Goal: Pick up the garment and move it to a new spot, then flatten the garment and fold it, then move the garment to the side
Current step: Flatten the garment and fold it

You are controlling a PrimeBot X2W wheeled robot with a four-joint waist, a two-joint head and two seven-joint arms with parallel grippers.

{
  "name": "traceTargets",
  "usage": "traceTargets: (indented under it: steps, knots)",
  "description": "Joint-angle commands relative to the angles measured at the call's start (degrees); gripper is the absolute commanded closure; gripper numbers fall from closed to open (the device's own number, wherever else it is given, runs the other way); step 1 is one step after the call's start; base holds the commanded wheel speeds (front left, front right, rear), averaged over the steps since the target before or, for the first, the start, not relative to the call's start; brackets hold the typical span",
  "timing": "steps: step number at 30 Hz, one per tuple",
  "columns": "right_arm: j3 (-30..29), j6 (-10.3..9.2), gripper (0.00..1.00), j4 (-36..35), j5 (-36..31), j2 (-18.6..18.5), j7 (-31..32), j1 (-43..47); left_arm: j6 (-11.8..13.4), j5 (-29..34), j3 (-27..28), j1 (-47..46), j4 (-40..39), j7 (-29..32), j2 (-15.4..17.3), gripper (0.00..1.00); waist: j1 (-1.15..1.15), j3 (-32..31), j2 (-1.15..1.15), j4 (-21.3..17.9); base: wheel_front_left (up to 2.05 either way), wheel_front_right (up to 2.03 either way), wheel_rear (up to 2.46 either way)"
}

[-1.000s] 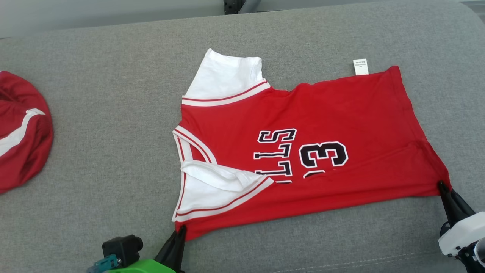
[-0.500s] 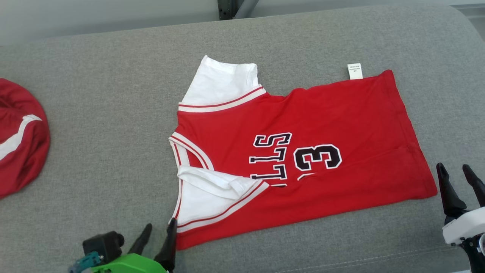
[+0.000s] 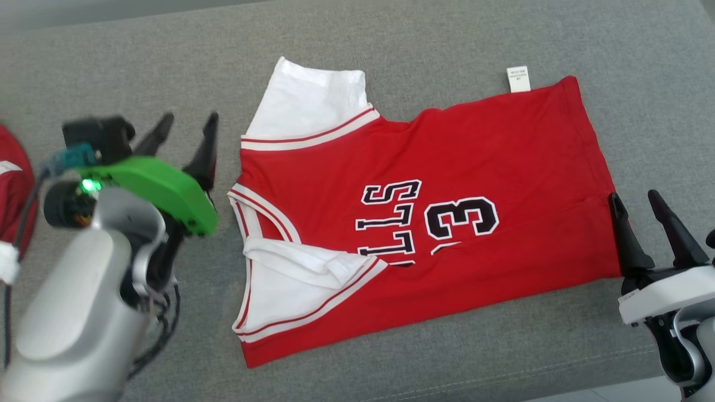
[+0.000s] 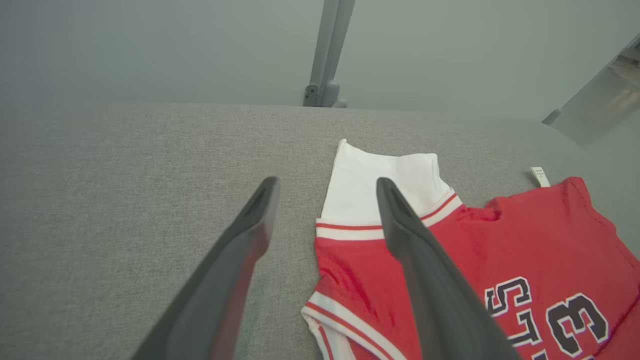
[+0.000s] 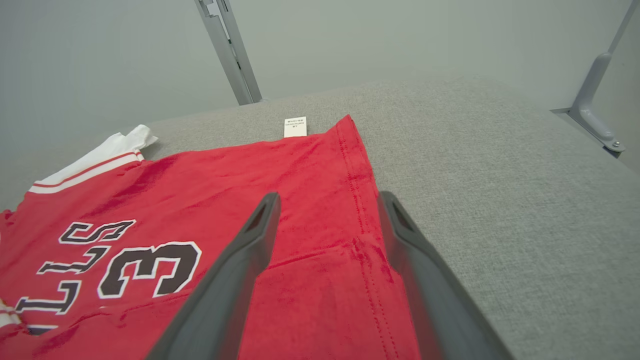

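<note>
While hovering at either end of the garment point(image 3: 447, 156) with left gripper point(image 3: 190, 117) and right gripper point(image 3: 634, 195) spread, empty: seemingly mid-fold. Next, pinch both ends, fold across.

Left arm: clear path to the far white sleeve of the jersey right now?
Probably yes. The left gripper hangs open beside the far white sleeve, fingers aimed past its edge, with bare grey cushion between them and nothing lying on the sleeve.
</note>
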Motion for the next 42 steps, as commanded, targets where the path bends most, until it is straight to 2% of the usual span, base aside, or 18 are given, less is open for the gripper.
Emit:
traceTargets:
  steps: [1, 6, 9, 13, 22, 30, 31, 32, 34, 37, 39, 40, 42]
  knots:
    - [0.2, -0.08, 0.00, -0.5, -0.2, 0.0, 0.0, -1.3, -0.7, 0.8, 0.0, -3.5, 1.3, 1.0, 0.9, 0.00, 0.00, 2.9, 0.00, -1.8, 0.00, 0.00, 0.00]
    - [2.1, -0.08, 0.00, -1.3, -0.7, 0.5, 0.0, -5.0, -4.0, 1.1, -1.7, -17.7, 9.1, 8.5, 1.4, 0.00, 0.00, 7.9, 0.00, -4.3, 0.00, 0.00, 0.00]
    - [3.8, -0.08, 0.00, -1.1, -1.2, 1.1, 0.0, -7.6, -6.7, 1.1, -3.3, -23.9, 14.5, 13.1, 1.7, 0.00, 0.00, 10.2, 0.00, -6.0, 0.00, 0.00, 0.00]
    - [6.1, -0.08, 0.00, -0.4, -1.4, 2.2, 0.0, -11.2, -8.9, 2.0, -5.3, -30.7, 21.2, 19.1, 2.5, 0.00, 0.00, 12.3, 0.00, -8.5, 0.00, 0.00, 0.00]
    - [7.2, -0.08, 0.00, 0.5, -0.8, 4.2, 0.0, -13.8, -11.3, 3.8, -9.1, -37.9, 30.9, 25.1, 1.4, 0.00, 0.00, 14.3, 0.00, -12.0, 0.00, 0.00, 0.00]
    - [7.2, -0.08, 0.00, 0.5, -0.8, 4.7, 0.0, -13.9, -11.7, 4.8, -10.8, -40.5, 35.7, 26.1, 1.6, 0.00, 0.00, 14.9, 0.00, -13.0, 0.00, 0.00, 0.00]
    - [7.2, -0.08, 0.00, 0.6, -0.7, 4.6, 0.0, -14.0, -11.8, 4.9, -10.9, -40.6, 36.1, 25.9, 1.6, 0.03, 0.00, 14.9, 0.00, -13.0, 0.00, 0.00, 0.00]
    - [7.2, -0.08, 0.00, 0.7, -0.7, 4.5, 0.0, -14.2, -11.9, 4.9, -11.1, -40.7, 36.6, 26.0, 1.6, 0.29, 0.00, 14.9, 0.00, -13.0, 0.00, 0.00, 0.00]
    - [7.2, -0.08, 0.00, 0.8, -0.7, 4.4, 0.0, -14.3, -12.0, 5.1, -11.3, -41.0, 37.3, 25.6, 1.5, 0.47, 0.00, 15.0, 0.00, -12.9, 0.00, 0.00, 0.00]
    - [7.4, -0.08, 0.00, 0.8, -0.8, 4.1, 0.0, -14.6, -12.1, 4.5, -11.2, -41.1, 38.3, 24.9, 0.9, 0.61, 0.00, 15.1, 0.00, -12.8, 0.00, 0.00, 0.00]
    - [7.7, -0.08, 0.00, 0.7, -1.1, 3.8, 0.0, -14.9, -12.2, 4.6, -11.4, -41.3, 39.0, 24.4, 0.8, 0.83, 0.00, 15.4, 0.00, -12.7, 0.00, 0.00, 0.00]
    - [7.9, -0.08, 0.00, 0.8, -1.2, 3.7, 0.0, -15.1, -12.2, 4.6, -11.5, -41.4, 39.3, 24.3, 0.7, 1.00, 0.00, 15.5, 0.00, -12.6, 0.00, 0.00, 0.00]
    - [8.0, -0.08, 0.00, 0.8, -1.2, 3.6, 0.0, -15.4, -12.2, 4.5, -11.5, -41.5, 39.5, 24.0, 0.6, 1.00, 0.00, 15.6, 0.00, -12.5, 0.00, 0.00, 0.00]
